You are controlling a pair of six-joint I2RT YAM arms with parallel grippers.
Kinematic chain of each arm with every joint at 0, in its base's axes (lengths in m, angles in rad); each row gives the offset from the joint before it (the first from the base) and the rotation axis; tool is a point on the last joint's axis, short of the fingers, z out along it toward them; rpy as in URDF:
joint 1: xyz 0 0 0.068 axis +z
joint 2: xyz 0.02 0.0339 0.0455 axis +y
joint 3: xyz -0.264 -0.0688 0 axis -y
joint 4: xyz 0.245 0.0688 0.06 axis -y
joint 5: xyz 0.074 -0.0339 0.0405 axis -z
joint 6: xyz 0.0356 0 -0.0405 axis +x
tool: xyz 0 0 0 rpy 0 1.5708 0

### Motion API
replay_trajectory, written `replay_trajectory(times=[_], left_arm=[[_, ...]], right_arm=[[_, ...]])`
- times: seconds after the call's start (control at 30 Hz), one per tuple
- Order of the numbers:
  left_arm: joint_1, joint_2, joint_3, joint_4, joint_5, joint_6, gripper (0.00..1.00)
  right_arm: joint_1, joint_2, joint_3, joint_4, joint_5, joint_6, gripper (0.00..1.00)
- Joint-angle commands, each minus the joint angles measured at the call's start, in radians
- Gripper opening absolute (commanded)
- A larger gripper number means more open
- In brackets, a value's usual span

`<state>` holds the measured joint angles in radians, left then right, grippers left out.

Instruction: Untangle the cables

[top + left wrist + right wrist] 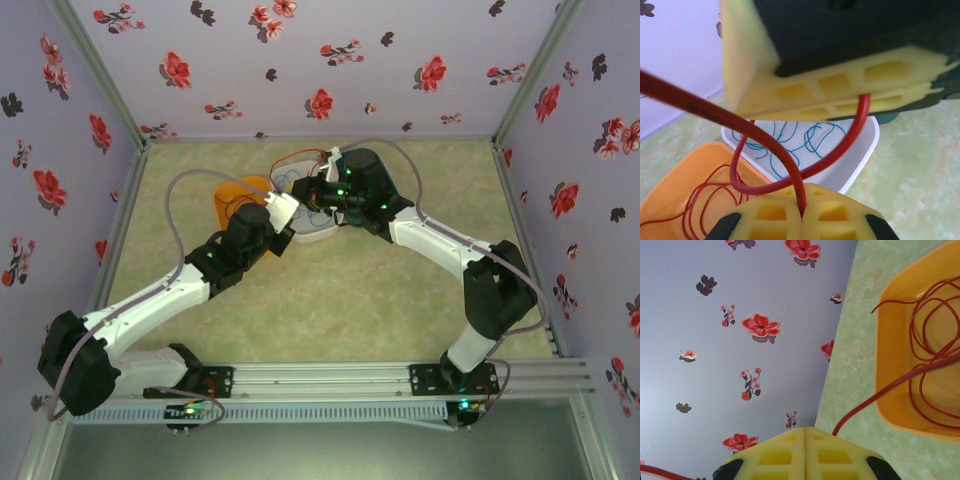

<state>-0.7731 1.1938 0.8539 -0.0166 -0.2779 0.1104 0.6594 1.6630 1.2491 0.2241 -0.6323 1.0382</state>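
Centrally, a red cable (690, 102) is pinched between the closed pads of the left gripper (801, 212). Further along it is clamped in the closed right gripper (805, 437), and a slack loop hangs between the two. More red coils are seen in the orange tray (885, 365), and a blue cable (812, 140) lies in the white tray (860, 150). The cable is judged light, limp and springy. It is best held near an end, away from crossings.
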Motion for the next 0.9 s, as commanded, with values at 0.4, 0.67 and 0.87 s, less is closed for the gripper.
replay_trajectory(times=[0.4, 0.67, 0.87], left_arm=[[0.216, -0.040, 0.105, -0.245, 0.204, -0.300, 0.00], [0.295, -0.012, 0.126, -0.284, 0.271, -0.376, 0.00], [0.371, -0.025, 0.186, -0.347, 0.299, -0.419, 0.00]], right_arm=[[0.006, -0.092, 0.109, -0.450, 0.098, -0.350, 0.65], [0.006, -0.099, 0.150, -0.488, 0.084, -0.381, 0.57], [0.006, -0.033, 0.241, -0.508, 0.061, -0.415, 0.54]])
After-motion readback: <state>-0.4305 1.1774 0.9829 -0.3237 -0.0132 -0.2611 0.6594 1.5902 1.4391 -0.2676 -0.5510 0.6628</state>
